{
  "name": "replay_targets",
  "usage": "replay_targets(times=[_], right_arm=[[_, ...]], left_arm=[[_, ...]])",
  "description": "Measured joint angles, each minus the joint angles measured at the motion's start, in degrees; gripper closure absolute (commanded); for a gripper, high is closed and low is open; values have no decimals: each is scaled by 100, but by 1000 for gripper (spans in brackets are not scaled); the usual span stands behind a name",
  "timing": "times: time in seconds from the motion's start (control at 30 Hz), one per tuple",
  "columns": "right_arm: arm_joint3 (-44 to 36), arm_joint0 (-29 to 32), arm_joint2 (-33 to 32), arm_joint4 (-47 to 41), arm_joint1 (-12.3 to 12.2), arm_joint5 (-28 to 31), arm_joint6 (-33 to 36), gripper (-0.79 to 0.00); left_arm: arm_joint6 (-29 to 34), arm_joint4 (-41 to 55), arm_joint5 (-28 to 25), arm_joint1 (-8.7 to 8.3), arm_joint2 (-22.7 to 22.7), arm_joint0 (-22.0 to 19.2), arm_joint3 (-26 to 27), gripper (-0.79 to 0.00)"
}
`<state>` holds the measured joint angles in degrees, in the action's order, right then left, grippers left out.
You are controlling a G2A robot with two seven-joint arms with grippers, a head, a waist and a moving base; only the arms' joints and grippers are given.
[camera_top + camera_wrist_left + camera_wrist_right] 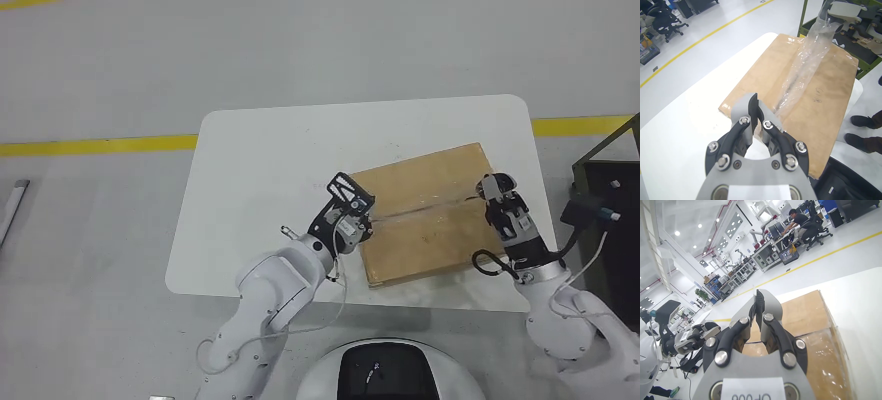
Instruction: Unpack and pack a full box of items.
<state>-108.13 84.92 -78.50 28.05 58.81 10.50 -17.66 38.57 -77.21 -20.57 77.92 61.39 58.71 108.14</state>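
While the flat brown cardboard box (425, 215) (819, 113) (806, 313) lies closed on the white round-cornered table (260, 180) (687, 123) (857, 279), toward the table's right half and turned at a slant to its edges, the two arms stand at opposite ends of the box's middle seam. The right gripper (492, 185) (829, 11) (756, 298) is at the box's right end, raised above it, its fingers pinched together on the strip of clear plastic tape (806, 62) (753, 306). In the left wrist view this crinkled strip rises off the seam at a slope, from near the left end of the box up to the right gripper, while its lowest part lies stuck along the seam. The left gripper (358, 205) (755, 106) is at the box's left end, just beside the seam, with its dark pads pressed together and nothing between them; whether its tips touch the cardboard I cannot tell. A small dark pen mark (816, 95) sits on the flap nearer the robot. Beyond the table a yellow floor line (100, 145) (696, 42) runs across the grey floor, and a green metal rack (610, 190) (802, 20) stands off the table's right side.
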Motion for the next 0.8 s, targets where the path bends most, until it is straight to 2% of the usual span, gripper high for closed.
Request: replay_targets(times=[0.4,0.8], right_arm=[[182,-43,-43,55,104,-134,152,0],[154,-42,-135,29,210,-255,87,0]], left_arm=[[199,72,-60,47,-317,-295,-489,0],[288,29,17,54,-382,-338,-597,0]])
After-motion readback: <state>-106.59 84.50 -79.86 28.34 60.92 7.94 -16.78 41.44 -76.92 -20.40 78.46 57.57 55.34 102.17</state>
